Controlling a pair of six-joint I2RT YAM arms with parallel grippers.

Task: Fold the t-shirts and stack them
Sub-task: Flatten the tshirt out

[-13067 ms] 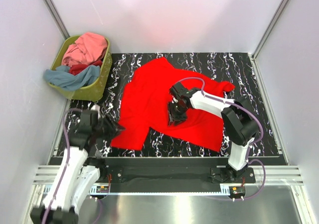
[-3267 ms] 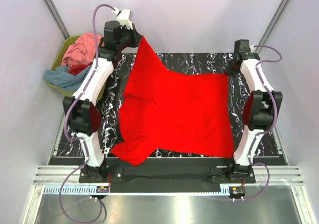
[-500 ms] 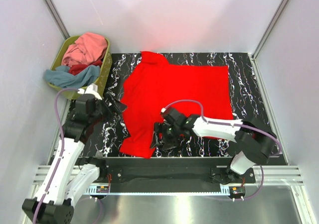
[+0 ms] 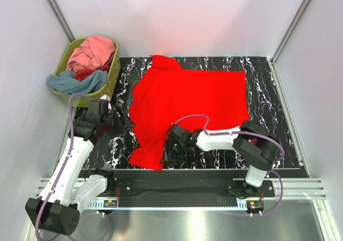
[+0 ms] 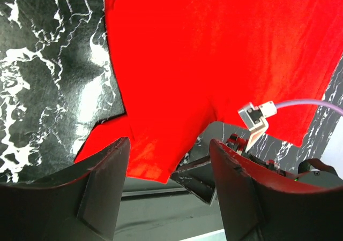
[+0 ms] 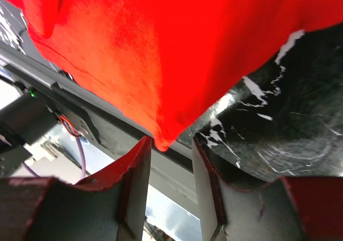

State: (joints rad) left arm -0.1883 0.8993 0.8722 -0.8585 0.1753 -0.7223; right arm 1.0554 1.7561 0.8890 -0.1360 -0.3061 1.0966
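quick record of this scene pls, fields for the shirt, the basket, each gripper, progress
red t-shirt: spread open on the black marbled table, unfolded
basket: olive-green, at the table's far-left corner, holds pink, grey-blue and red clothes
left gripper: open, by the shirt's left edge, holding nothing
right gripper: open, fingertips either side of the shirt's near-left corner, not clamped
progress: no fold made, no stack
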